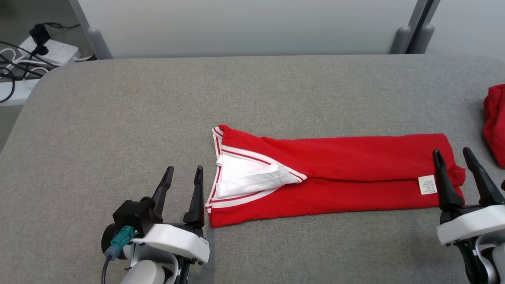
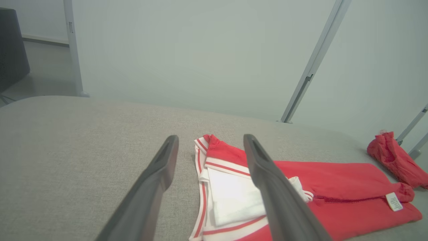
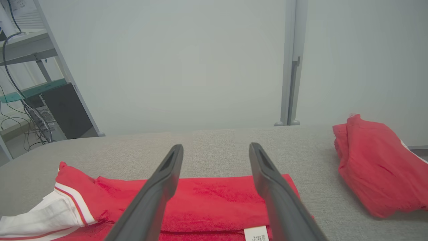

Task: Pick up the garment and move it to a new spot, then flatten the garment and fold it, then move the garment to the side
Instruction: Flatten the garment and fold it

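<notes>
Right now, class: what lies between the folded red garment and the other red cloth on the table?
Bare grey table, seen in the right wrist view between the folded garment and the red cloth.

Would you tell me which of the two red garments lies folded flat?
The folded garment in the centre, white-striped collar at its left end; the other red garment is a bunched heap at the right edge.

Red shirt (image 1: pixel 347 165), folded lengthwise into a long narrow band, flat near the middle of the grey padded table (image 1: pixel 118 118) — white collar (image 1: pixel 252 158) with red stripes at the left end, white care label (image 1: pixel 427 184) near the hem at the right end.
</notes>
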### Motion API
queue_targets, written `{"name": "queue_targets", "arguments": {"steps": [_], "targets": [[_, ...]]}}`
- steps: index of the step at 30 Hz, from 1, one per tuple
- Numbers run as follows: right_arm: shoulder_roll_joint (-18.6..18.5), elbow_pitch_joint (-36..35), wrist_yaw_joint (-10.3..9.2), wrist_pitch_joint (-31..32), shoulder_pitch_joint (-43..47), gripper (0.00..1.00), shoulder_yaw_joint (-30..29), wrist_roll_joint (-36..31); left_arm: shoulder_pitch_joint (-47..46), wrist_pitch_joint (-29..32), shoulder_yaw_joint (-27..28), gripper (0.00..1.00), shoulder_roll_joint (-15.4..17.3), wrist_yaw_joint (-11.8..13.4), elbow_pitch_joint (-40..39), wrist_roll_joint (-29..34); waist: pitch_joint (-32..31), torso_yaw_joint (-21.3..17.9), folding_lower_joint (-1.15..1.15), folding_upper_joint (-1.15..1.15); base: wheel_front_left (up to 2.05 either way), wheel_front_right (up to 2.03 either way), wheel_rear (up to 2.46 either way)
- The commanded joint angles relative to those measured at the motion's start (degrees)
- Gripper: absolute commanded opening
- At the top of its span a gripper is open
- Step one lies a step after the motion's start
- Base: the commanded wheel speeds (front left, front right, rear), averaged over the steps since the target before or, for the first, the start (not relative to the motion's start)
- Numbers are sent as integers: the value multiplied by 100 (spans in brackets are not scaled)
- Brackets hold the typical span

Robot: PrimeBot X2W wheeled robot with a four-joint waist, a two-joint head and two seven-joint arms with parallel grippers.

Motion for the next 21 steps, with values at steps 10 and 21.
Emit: {"name": "queue_targets", "arguments": {"steps": [10, 21], "targets": [[473, -477, 8, -77, 496, 100, 10, -309, 497, -75, 800, 100, -142, -327, -653, 601, -493, -54, 0, 0, 0, 0, 0], [647, -607, 8, -77, 1085, 100, -138, -332, 1013, -76, 1090, 100, -314, -691, -810, 1412, -598, -31, 0, 0, 0, 0, 0]]}}
